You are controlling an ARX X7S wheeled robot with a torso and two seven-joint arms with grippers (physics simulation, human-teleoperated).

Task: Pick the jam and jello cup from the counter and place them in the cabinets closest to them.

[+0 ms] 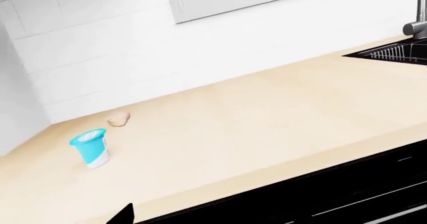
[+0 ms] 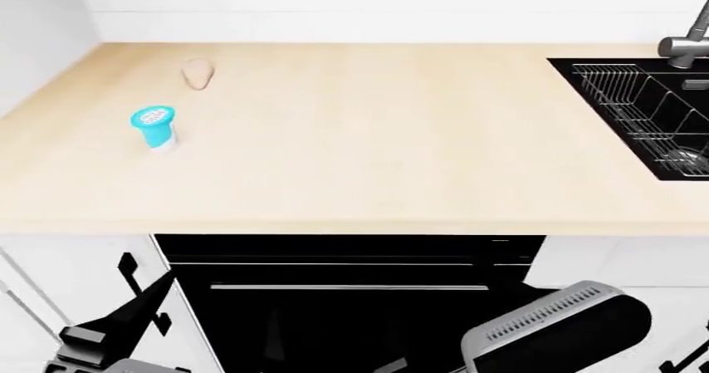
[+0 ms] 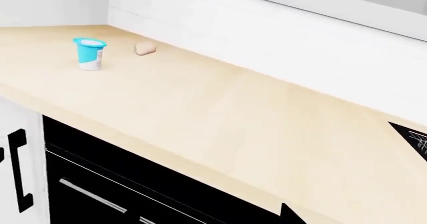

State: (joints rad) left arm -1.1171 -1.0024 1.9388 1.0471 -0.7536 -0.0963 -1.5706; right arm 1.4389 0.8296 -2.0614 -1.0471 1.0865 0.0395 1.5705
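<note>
Bring the left claw (image 2: 111, 340) — whether spread, I cannot tell — up toward eleven o'clock and straddle the upright jello cup (image 2: 154, 128) squarely on the desk (image 2: 388, 140) — without tipping it.

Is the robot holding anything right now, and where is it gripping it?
Nothing is held. The blue jello cup and the small pale jam both stand free on the counter, with neither arm near them.

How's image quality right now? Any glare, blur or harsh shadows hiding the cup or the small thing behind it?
Head view: flat, even light, no glare; blue cup crisp, the small beige object soft and washed into the counter. Left wrist view: faint shadows, beige object slightly blurred. Right wrist view: sharp, both items separate.
</note>
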